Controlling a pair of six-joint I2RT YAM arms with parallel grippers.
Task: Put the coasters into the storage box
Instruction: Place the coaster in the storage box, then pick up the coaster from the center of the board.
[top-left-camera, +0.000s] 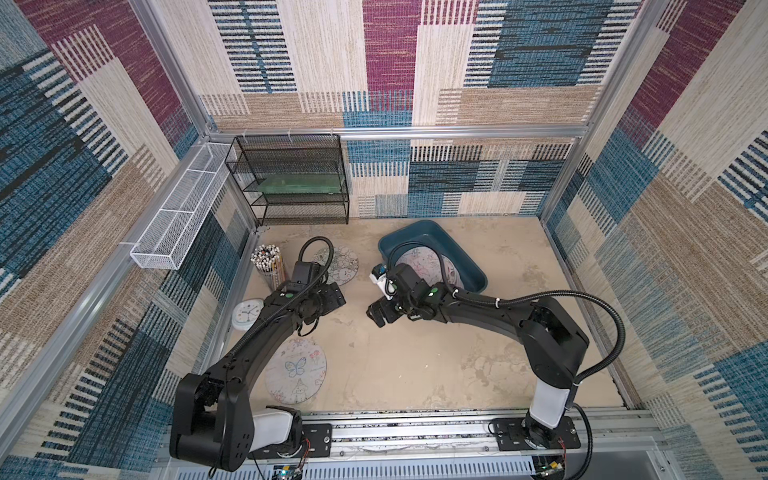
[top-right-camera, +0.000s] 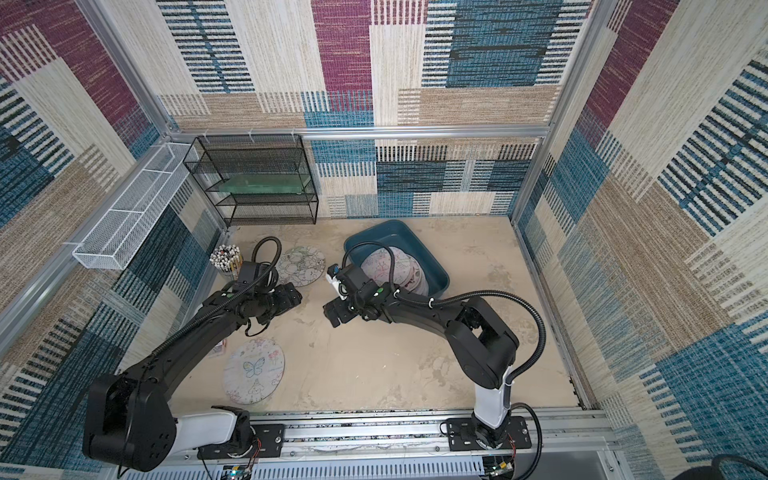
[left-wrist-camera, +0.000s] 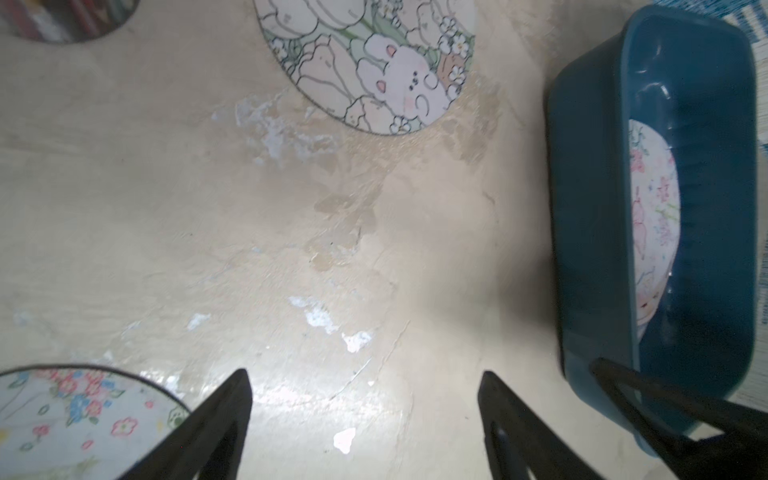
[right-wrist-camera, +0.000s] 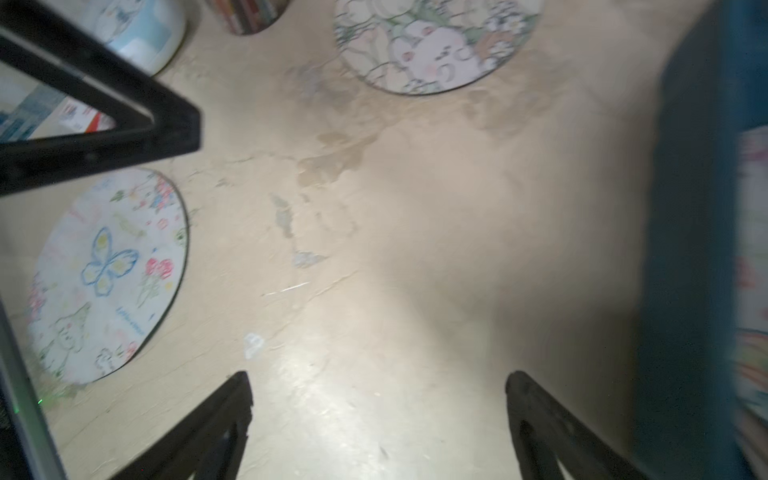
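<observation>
- While hanging low over the surface (top-left-camera: 415, 365), left end effector (left-wrist-camera: 365, 374) has jaws wide apart, nothing btwn.
- Right end effector (right-wrist-camera: 378, 374) also spread wide, empty, near storage box (top-left-camera: 415, 233).
- Box holds stack of coasters (top-left-camera: 422, 266).
- Bunny coaster (top-left-camera: 343, 259) & butterfly coaster (top-left-camera: 296, 370) lie flat on surface, well apart, both outside box, on left arm's side.

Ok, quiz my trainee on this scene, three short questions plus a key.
1. How many coasters, counting the butterfly coaster, lie on the table outside the storage box?
2. True or false: the right gripper holds a coaster.
3. Where are the stored coasters: A storage box, B black rack, C white tray?
Key: 1. two; 2. false, its jaws are open and empty; 3. A.
</observation>
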